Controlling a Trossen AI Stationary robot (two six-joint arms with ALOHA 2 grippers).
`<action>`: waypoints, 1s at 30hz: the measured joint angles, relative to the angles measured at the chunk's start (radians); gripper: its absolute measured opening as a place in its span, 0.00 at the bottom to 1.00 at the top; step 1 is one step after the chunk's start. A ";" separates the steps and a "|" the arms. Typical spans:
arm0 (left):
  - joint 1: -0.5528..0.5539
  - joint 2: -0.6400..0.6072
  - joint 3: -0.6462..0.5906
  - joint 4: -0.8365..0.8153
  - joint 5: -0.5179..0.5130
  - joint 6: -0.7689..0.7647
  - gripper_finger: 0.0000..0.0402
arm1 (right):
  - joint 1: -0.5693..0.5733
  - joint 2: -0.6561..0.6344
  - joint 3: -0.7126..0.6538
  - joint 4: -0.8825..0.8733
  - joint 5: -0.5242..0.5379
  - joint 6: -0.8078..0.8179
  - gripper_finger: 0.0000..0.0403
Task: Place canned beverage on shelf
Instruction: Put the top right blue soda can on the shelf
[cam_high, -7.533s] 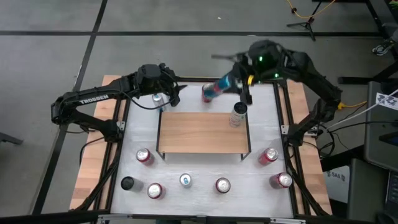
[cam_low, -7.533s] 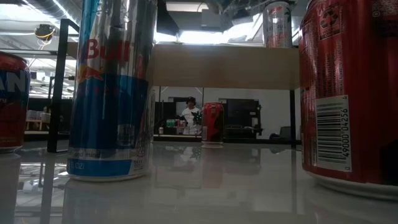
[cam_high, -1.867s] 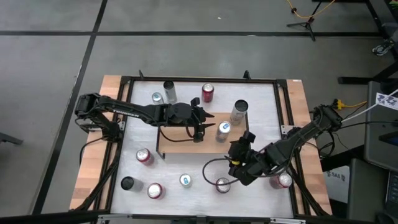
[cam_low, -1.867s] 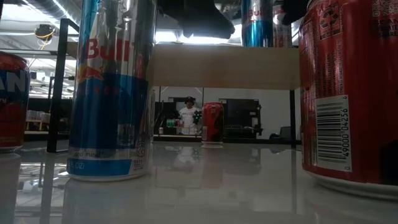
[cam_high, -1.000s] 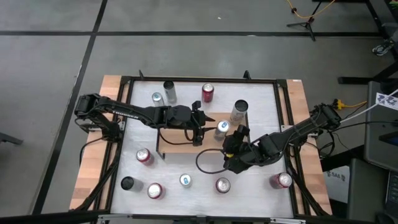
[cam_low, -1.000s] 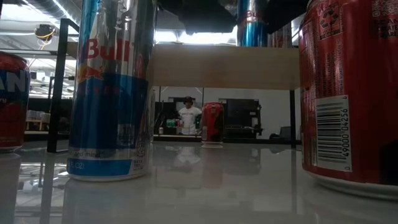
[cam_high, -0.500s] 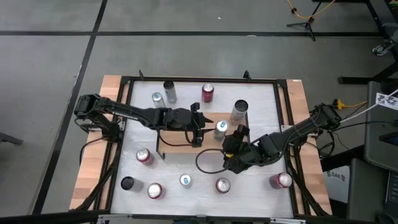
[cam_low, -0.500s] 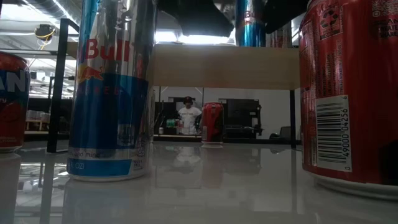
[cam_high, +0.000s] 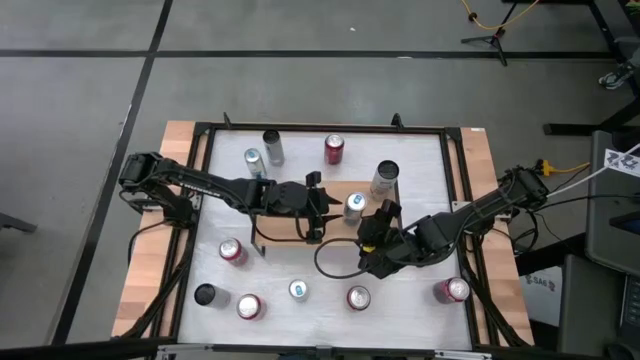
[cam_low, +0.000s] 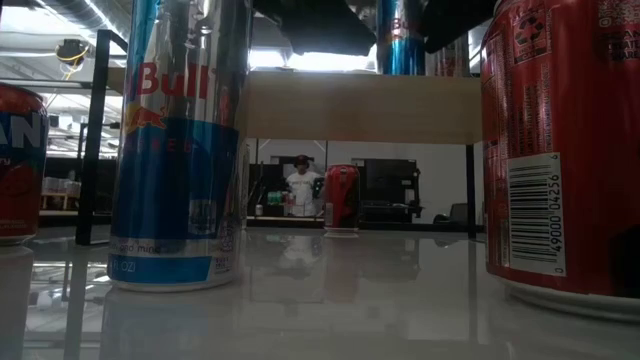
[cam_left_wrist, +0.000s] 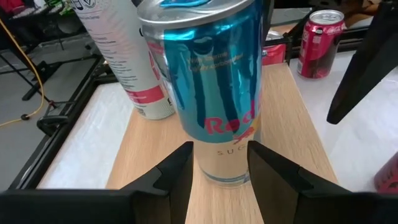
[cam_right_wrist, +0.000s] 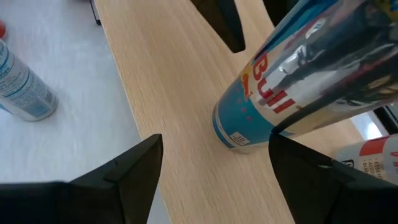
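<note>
High view — blue can (cam_high: 354, 206) upright on shelf (cam_high: 285, 236), left gripper (cam_high: 318, 213) at 9 o'clock, fingers parted, can free, right gripper (cam_high: 372, 243) at 5 o'clock — spread wide, empty.

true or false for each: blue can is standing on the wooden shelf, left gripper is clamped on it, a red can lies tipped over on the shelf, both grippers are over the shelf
1. The blue can stands upright on the shelf. True.
2. The left gripper is clamped on the blue can. False: its fingers stand open just short of the can's base, not touching it.
3. A red can lies tipped over on the shelf. False: the red can stands upright on the white tabletop beyond the shelf.
4. Both grippers are over the shelf. True: the right gripper is there too, open.
</note>
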 joint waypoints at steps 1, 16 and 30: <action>0.000 0.000 0.000 0.000 -0.001 0.000 0.36 | 0.000 0.000 0.000 0.000 0.002 0.000 0.71; 0.009 0.000 0.000 0.000 -0.055 0.003 0.36 | -0.056 0.000 0.000 0.000 0.000 -0.004 0.71; 0.060 0.000 0.000 0.000 -0.074 0.003 0.36 | -0.125 0.000 0.000 -0.001 -0.001 -0.019 0.71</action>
